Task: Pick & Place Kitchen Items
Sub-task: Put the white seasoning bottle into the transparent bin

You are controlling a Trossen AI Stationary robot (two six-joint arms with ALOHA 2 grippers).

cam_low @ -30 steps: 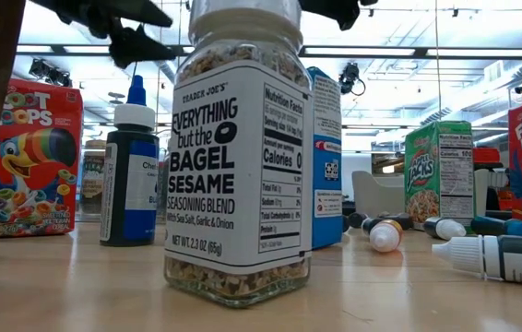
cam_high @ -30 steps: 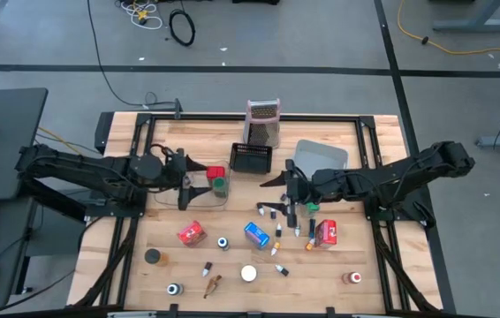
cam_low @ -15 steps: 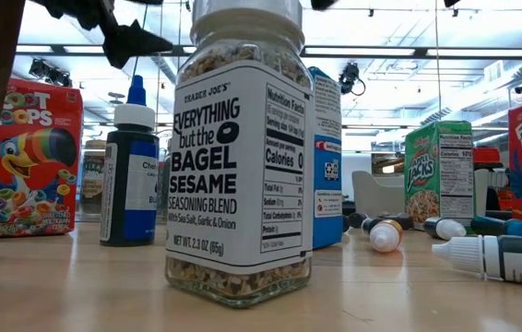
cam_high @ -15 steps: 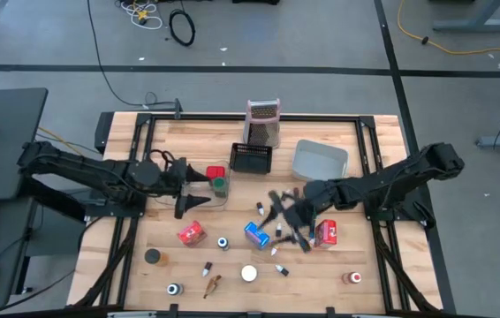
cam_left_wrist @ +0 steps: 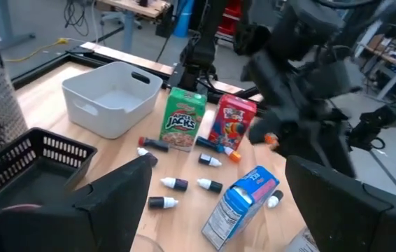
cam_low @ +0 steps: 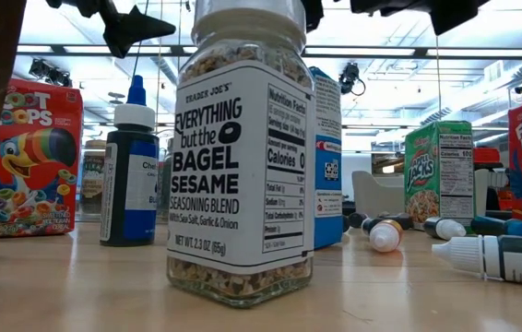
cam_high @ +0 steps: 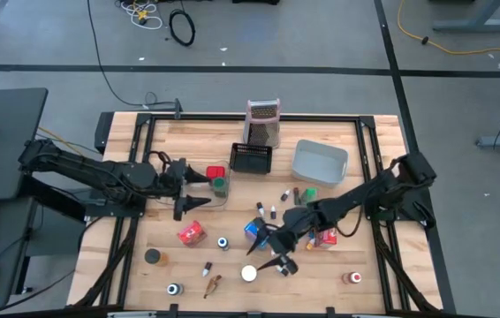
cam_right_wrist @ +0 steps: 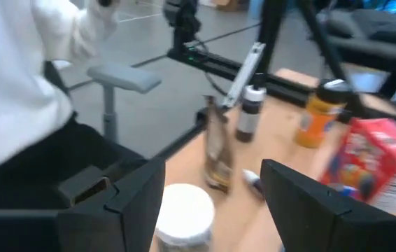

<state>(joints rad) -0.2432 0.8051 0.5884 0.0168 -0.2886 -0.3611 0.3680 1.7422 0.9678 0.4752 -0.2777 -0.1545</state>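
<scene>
Grey concrete floor surrounds the pale wooden table from above; the right gripper, fingers apart and empty, hovers over a white-lidded round jar. Low down, a glass seasoning jar fronts ceiling lights. Wrist cameras show the left gripper spread empty near a small blue carton.

Right gripper nearer white-lidded jar (lower)

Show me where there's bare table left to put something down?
Bare wood shows along the back edge left of the box grater, and at the front right around the lone jar. The middle is crowded: blue carton, bottles and the right gripper over the white-lidded jar.
</scene>
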